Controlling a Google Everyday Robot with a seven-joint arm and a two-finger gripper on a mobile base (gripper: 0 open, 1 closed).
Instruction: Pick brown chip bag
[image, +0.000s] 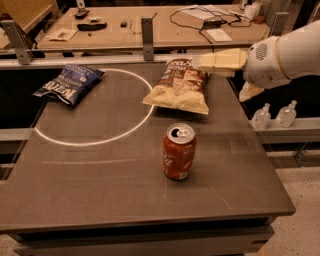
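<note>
We start with the containers. A red soda can (179, 151) stands upright near the middle of the bench (100, 195), its silver top and pull tab facing us. We cannot see whether anything is inside. The brown chip bag (177, 86) lies flat beyond the can, towards the far right of the bench. Its dark printed end points away from us, its pale yellow end points towards the can, and its near left corner reaches the right edge of a white ring (100, 143) drawn on the top. It looks puffed and sealed. A dark blue chip bag (70, 83) lies at the far left, by the ring's upper left arc and well apart from the brown one. Off the bench, two small clear bottles (274, 115) stand side by side on a low ledge to the right.

The claw (196, 62) reaches in from the right on a white arm (285, 52). Its cream tip is at the far right corner of the brown chip bag, level with the dark end. It is released, but we cannot tell whether it touches the bag.

The bench top is dark grey and matte. Behind it runs a metal rail with upright posts (147, 31), and beyond that is a wooden worktable (165, 35) strewn with cables, papers and small items. A speckled floor (305, 200) shows at the lower right.
</note>
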